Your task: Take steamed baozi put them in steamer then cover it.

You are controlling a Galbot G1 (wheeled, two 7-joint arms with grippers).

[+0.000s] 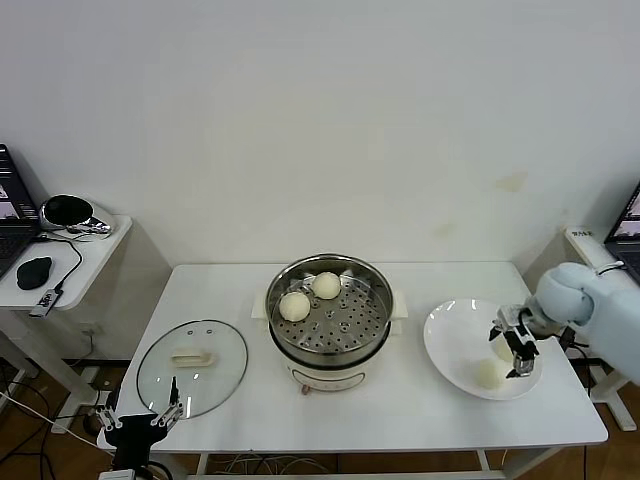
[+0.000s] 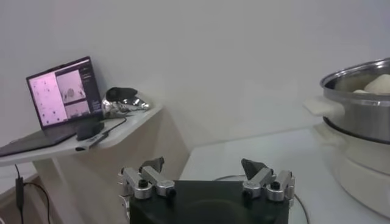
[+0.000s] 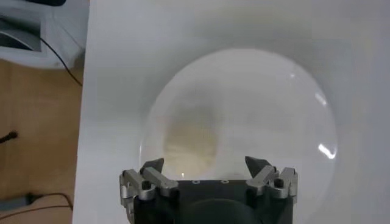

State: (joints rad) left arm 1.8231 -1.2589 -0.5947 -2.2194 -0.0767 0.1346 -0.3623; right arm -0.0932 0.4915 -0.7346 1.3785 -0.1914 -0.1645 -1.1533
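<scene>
The steamer stands mid-table, uncovered, with two baozi on its perforated tray. Two more baozi lie on the white plate to the right: one in plain sight, the other partly behind my right gripper. That gripper hangs open just above the plate. In the right wrist view a baozi sits beyond the open right gripper, on the plate. The glass cover lies flat on the table's left. My left gripper waits open by the front left corner.
A side table with a laptop, mouse and cables stands to the left. In the left wrist view the steamer rises to one side of the open left gripper. A white unit sits at the far right.
</scene>
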